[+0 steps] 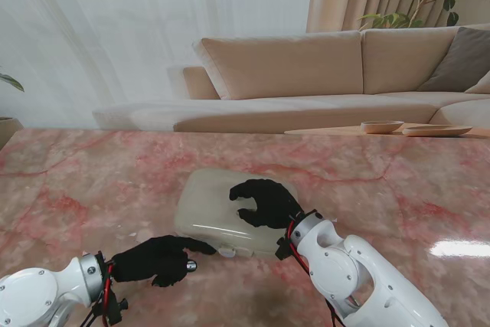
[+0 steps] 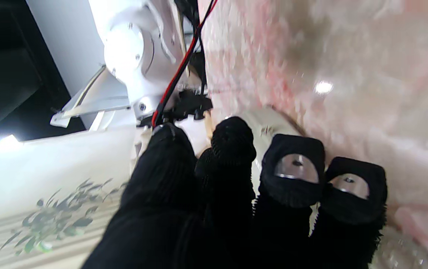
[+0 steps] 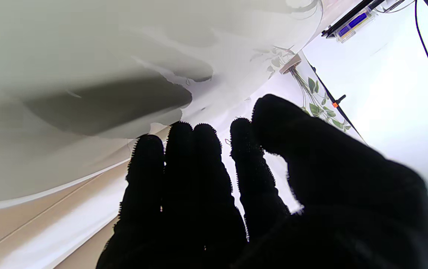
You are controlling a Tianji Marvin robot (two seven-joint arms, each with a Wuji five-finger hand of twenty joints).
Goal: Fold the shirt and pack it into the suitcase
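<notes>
Closed suitcase (image 1: 230,212) lies mid-surface; no shirt visible. Right robot hand (image 1: 264,203) rests spread on the lid, gripping nothing. Left robot hand (image 1: 157,259), holding nothing, hovers by the near edge. Recommend steadying lid while unlatching.

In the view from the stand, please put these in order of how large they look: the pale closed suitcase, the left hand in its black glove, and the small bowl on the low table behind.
1. The pale, rounded, closed suitcase, clearly the largest.
2. The black-gloved left hand.
3. The small beige bowl, which looks smallest, though it stands much farther from the camera, so its true size is unsure.
</notes>
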